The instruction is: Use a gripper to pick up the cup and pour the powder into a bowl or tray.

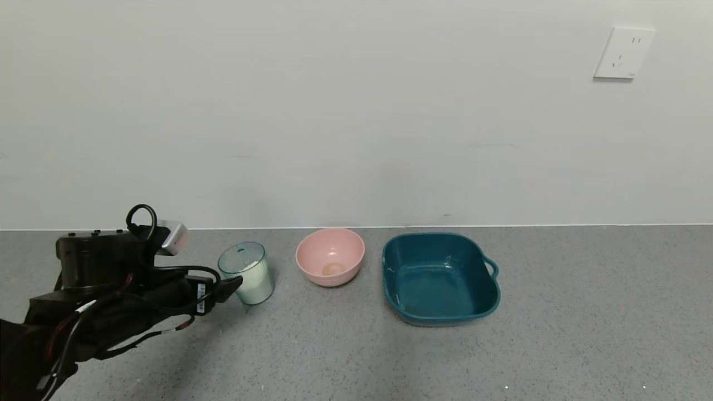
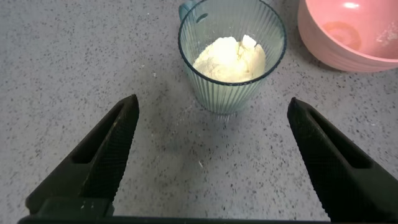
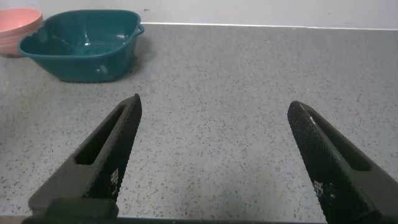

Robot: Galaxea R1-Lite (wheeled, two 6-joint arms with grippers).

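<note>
The ribbed pale blue-green cup [image 1: 249, 273] stands upright on the grey counter, left of the pink bowl [image 1: 330, 257]. White clumpy powder [image 2: 230, 59] lies inside the cup [image 2: 231, 56]. My left gripper [image 1: 231, 285] is open, just short of the cup on its left; in the left wrist view [image 2: 211, 112] the cup stands just beyond the wide-open fingertips, not between them. The pink bowl also shows in that view [image 2: 348, 34], with a faint stain on its bottom. My right gripper [image 3: 214, 109] is open and empty over bare counter, out of the head view.
A dark teal squarish tray [image 1: 440, 278] with a side handle stands right of the pink bowl; it also shows in the right wrist view [image 3: 81, 43]. A white wall runs along the counter's back, with a socket [image 1: 624, 53] at upper right.
</note>
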